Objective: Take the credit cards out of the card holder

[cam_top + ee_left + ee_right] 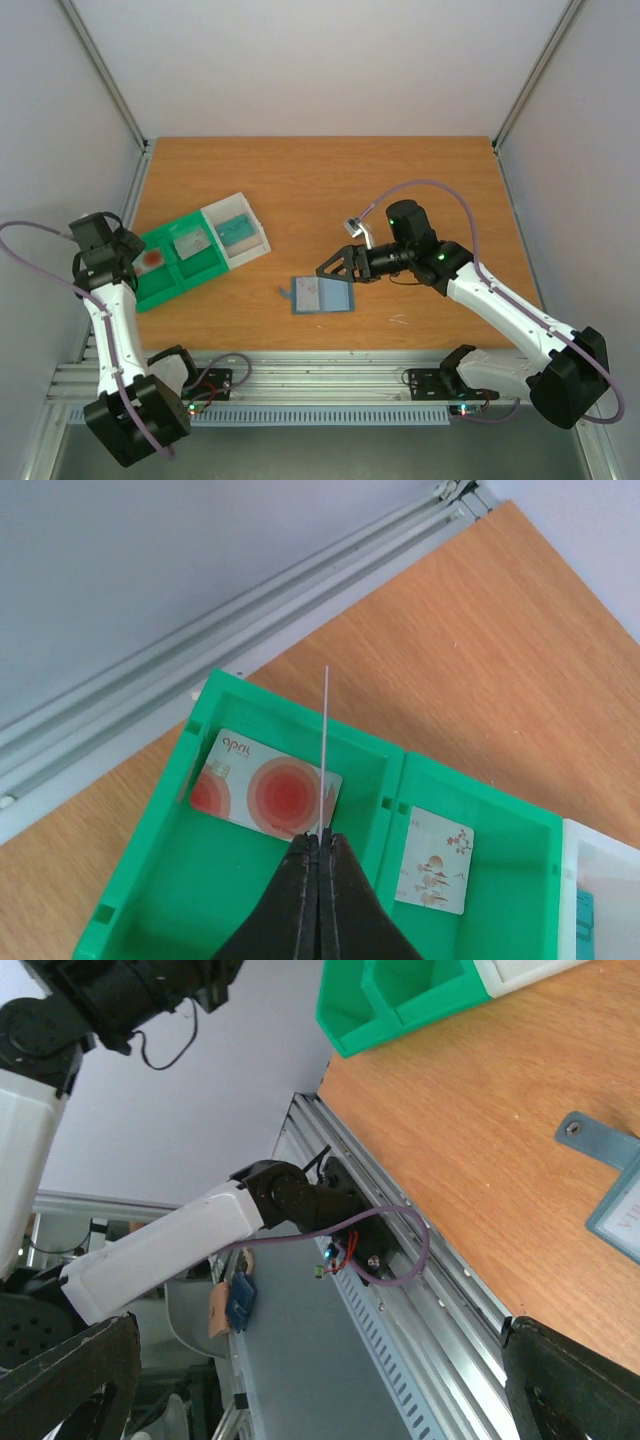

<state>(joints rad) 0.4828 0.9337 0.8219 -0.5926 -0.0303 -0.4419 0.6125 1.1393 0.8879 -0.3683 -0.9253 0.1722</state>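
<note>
Grip: left tool [320,842] clamped on thin plastic card [326,740], edge-on, over green plastic tray [140,880] above white red-circled card [265,795]; we judge it held so for dropping there. Slate-blue bifold card holder [320,295] lies on counter [400,180] right of tray, right tool [335,268] spread wide beside it.

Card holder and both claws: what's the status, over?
Left gripper shut on a thin card, edge-on above the green tray. Right gripper open beside the card holder, lying open on the table. Nothing in the way.
</note>
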